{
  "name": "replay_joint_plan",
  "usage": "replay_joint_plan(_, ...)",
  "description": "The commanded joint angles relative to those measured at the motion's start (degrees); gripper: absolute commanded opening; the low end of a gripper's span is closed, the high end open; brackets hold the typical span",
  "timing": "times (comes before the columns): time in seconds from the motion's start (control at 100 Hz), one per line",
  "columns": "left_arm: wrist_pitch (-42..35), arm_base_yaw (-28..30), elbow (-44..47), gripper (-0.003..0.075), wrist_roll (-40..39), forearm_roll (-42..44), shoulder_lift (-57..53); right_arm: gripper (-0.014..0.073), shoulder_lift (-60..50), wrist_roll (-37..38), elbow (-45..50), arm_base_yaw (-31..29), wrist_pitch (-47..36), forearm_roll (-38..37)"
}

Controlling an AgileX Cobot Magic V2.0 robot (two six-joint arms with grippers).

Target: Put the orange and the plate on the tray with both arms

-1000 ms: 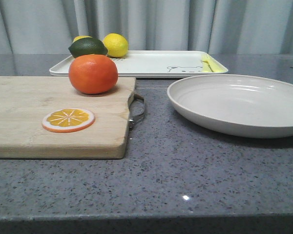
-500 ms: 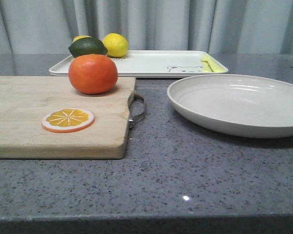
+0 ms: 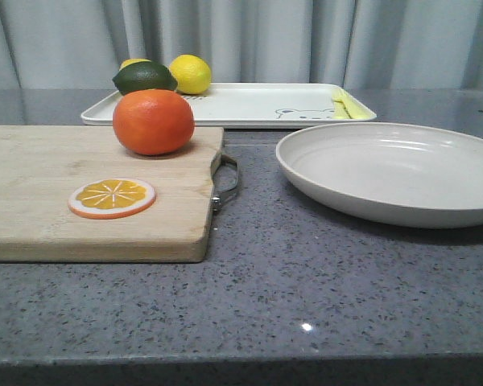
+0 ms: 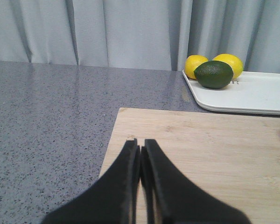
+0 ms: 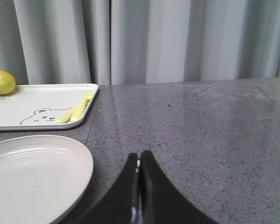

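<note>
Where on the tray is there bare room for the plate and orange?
The tray is bare across its middle, between the avocado and lemons at its left end and the yellow fork by the bear drawing on the right. Both ends are crowded.

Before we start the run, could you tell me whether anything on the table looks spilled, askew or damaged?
Nothing stands out. The orange sits upright on the cutting board, the plate lies flat and empty, and the tray looks level.

The right gripper [image 5: 139, 163] hangs over the grey counter [image 5: 200, 135], its dark fingers [image 5: 149, 186] pressed together. Beside them lies the plate [image 5: 32, 175]. Past it the tray [image 5: 23, 109] carries a lemon [image 5: 2, 82] and a yellow fork [image 5: 80, 110].
</note>
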Motion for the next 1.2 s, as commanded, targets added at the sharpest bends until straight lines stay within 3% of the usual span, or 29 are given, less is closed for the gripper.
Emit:
replay_joint_plan(0.0, -5.16, 0.05, -4.02, -0.0019, -0.43, -0.29, 3.69, -0.006, 3.1, 0.04, -3.47, -0.35, -3.91, -0.68)
replay_joint_plan(0.73, -15.91, 0.05, -18.42, -0.0019, -0.32, -0.18, 31.76, -0.006, 28.36, -0.19, -20.49, -0.35, -4.2, -0.72)
replay_joint_plan(1.19, -18.32, -0.06, -18.42, -0.0019, -0.32, -0.3, 38.4, -0.006, 29.26, -0.19, -20.85, -0.35, -3.98, -0.72)
